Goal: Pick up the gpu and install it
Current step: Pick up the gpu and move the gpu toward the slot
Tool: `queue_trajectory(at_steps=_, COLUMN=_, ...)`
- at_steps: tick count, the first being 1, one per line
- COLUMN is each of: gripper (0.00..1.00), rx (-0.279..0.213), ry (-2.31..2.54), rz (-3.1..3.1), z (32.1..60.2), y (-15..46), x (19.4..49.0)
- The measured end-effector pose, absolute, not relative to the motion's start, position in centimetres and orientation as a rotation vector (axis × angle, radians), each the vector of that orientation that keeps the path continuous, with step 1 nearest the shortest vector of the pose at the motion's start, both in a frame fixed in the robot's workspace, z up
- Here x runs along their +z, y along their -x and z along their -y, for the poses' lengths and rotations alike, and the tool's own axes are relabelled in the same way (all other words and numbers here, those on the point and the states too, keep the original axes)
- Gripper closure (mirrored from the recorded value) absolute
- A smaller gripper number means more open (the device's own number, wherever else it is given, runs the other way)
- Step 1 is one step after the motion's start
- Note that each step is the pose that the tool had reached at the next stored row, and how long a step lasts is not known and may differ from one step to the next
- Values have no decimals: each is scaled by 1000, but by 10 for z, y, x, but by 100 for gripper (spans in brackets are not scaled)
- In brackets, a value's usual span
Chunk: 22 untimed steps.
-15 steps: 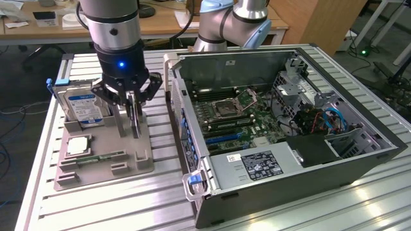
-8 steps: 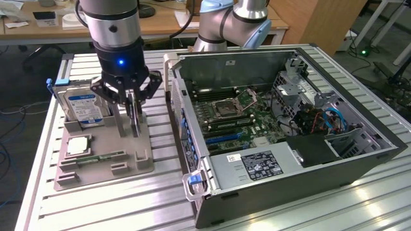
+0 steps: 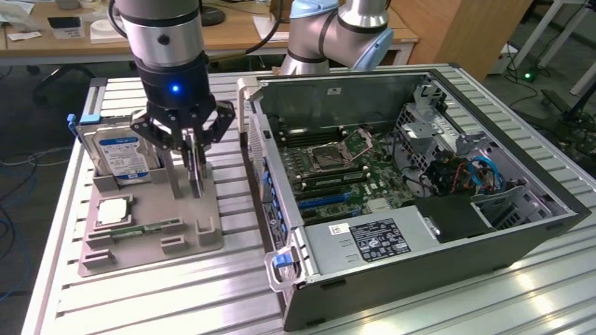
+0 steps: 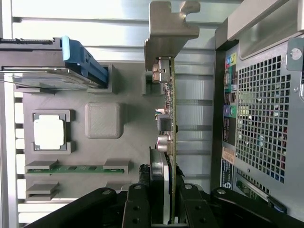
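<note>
— Start at the exterior view's left. What have you got?
— The hard drive [image 3: 121,157], blue-and-white label facing out, stands on edge at the back of the grey tray [image 3: 186,244]. In front of it a square processor chip [image 3: 112,211] lies flat in its pocket. Nearer the front edge, the green memory stick [image 3: 144,229] lies in its slot.
— And you?
— Just right of the drive, my pincer [image 3: 192,164] hangs straight down over the tray, clenched on the gpu [image 3: 195,183]. The card stands upright and edge-on, thin as a blade in my grip.
— Is it off the tray?
— I cannot tell. Its lower edge sits right at the tray's surface.
— What does the wrist view give?
— My fingers [image 4: 137,204] press the card from both faces. Its silvery bracket [image 4: 166,28] juts out at the far end, away from me.
— Further right?
— The computer case [image 3: 521,234] lies open on the slatted table [image 3: 139,300], beside the tray and apart from it. The motherboard [image 3: 336,164] is bare inside, with the power supply [image 3: 373,241] at the near corner.
</note>
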State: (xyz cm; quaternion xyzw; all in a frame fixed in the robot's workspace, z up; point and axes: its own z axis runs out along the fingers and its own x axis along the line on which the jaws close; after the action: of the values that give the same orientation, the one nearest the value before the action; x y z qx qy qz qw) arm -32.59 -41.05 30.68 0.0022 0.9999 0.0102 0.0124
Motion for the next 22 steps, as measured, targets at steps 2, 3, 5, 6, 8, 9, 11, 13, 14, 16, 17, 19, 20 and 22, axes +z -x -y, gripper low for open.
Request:
queue_trajectory(at_steps=2, gripper=72, rx=32, ry=-7, rz=-3116, z=411, y=326, x=308)
queue_trajectory(at_steps=3, gripper=72, rx=32, ry=-7, rz=-3116, z=411, y=326, x=308)
queue_trajectory(at_steps=5, gripper=72, rx=32, ry=-7, rz=-3116, z=411, y=326, x=309)
queue_trajectory(at_steps=6, gripper=72, rx=32, ry=-7, rz=-3117, z=411, y=326, x=309)
queue_trajectory(at_steps=8, gripper=72, rx=32, ry=-7, rz=-3116, z=411, y=326, x=310)
queue_trajectory(at_steps=9, gripper=72, rx=32, ry=-7, rz=-3116, z=411, y=326, x=311)
queue_trajectory(at_steps=11, gripper=72, rx=32, ry=-7, rz=-3116, z=411, y=326, x=312)
queue_trajectory(at_steps=13, gripper=72, rx=32, ry=-7, rz=-3116, z=411, y=326, x=312)
queue_trajectory(at_steps=14, gripper=72, rx=32, ry=-7, rz=-3116, z=411, y=326, x=313)
queue_trajectory(at_steps=16, gripper=72, rx=32, ry=-7, rz=-3116, z=411, y=326, x=314)
queue_trajectory(at_steps=17, gripper=72, rx=32, ry=-7, rz=-3117, z=411, y=326, x=314)
queue_trajectory(at_steps=19, gripper=72, rx=32, ry=-7, rz=-3116, z=411, y=326, x=316)
queue_trajectory(at_steps=20, gripper=72, rx=32, ry=-7, rz=-3116, z=411, y=326, x=316)
queue_trajectory(at_steps=22, gripper=72, rx=32, ry=-7, rz=-3116, z=411, y=326, x=318)
